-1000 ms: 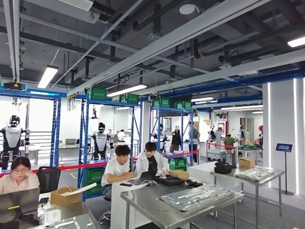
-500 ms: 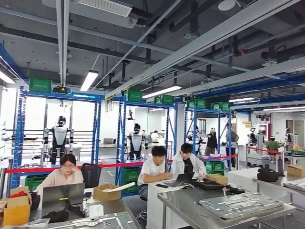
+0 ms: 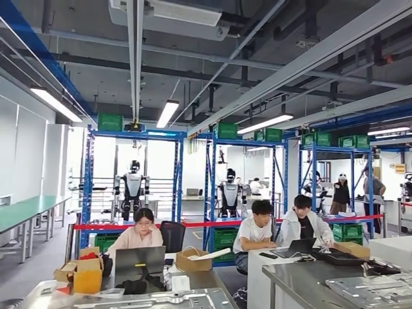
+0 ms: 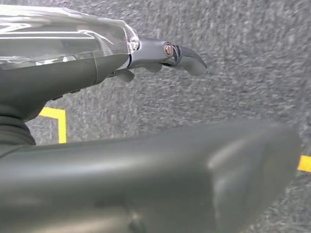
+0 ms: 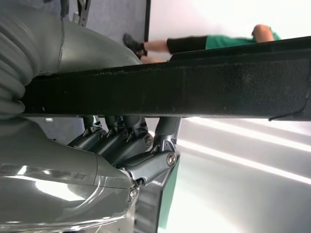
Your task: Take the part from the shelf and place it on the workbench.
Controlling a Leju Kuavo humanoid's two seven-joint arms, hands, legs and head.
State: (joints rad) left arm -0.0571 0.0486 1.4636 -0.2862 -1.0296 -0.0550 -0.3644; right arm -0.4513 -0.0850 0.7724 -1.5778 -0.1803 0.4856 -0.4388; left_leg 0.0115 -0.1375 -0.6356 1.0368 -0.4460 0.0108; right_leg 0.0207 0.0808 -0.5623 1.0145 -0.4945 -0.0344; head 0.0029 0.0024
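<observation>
Head view: a workshop hall with rows of blue shelves [image 3: 179,180] carrying green crates [image 3: 110,121] on their top levels; two standing robots [image 3: 131,190] show behind the uprights. In the foreground stands a steel workbench [image 3: 296,278] with a flat metal plate [image 3: 374,290] lying on it. Three seated people work at nearby tables, one of them [image 3: 141,232] behind a laptop [image 3: 140,259], with an open cardboard box [image 3: 194,261] just beside it. Right wrist view: the part [image 5: 205,90], a long black bar with a rough face, runs across and beyond the right hand [image 5: 110,145]. It lies between the thick grey thumb [image 5: 92,43] on one side and the darker fingers [image 5: 146,162] on the other. The fingers are curled side by side against the bar's edge, so the hand grips it. Past the part, on the thumb's side, a person [image 5: 220,41] in a green top and dark shorts is seen. Left wrist view: the left hand [image 4: 73,73] holds nothing. Its fingers [image 4: 187,54] reach out well apart from the blurred thumb [image 4: 183,179]. Beyond the fingertips lies grey carpet [image 4: 238,73] marked with yellow tape [image 4: 60,121].
</observation>
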